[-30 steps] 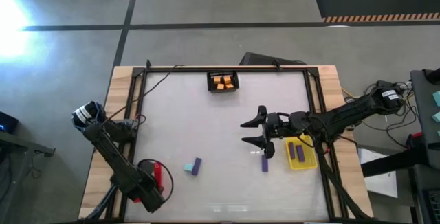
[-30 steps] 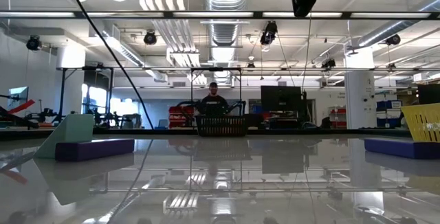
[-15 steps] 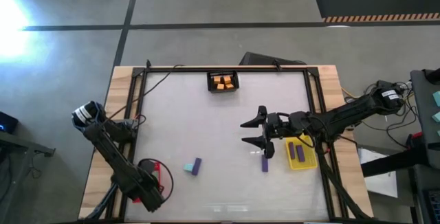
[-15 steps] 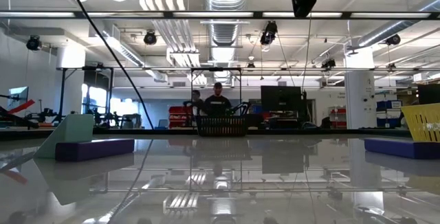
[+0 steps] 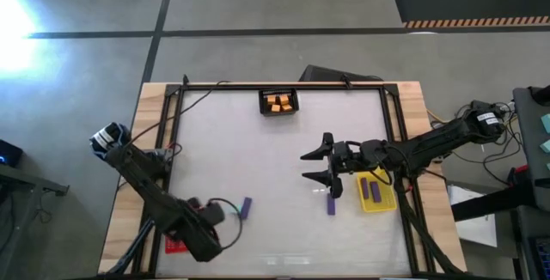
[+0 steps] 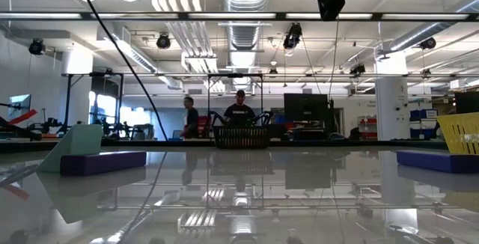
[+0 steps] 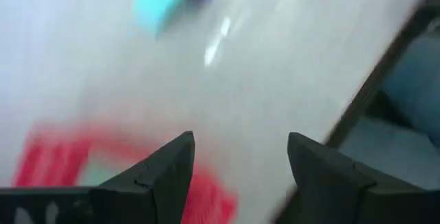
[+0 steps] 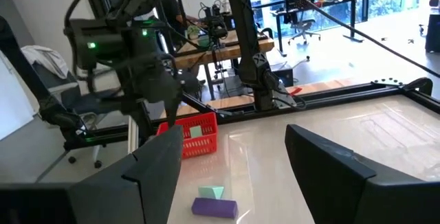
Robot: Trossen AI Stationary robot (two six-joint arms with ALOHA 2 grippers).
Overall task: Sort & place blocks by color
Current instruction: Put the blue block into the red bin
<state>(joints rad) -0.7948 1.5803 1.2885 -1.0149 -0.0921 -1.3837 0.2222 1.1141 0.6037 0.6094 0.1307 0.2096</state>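
Overhead, our left pincer (image 5: 225, 214) hangs open beside the purple block (image 5: 246, 206) at lower centre; our right pincer (image 5: 320, 166), open, waits mid-tabletop. Right wrist: teal block (image 8: 212, 193) touches it. Light, rigid; we'd pinch their flat sides.

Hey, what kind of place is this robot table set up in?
Probably an open-plan robotics lab or workshop: exposed ceiling ducts, desks with office chairs beyond the table, and hazard-striped floor marking.
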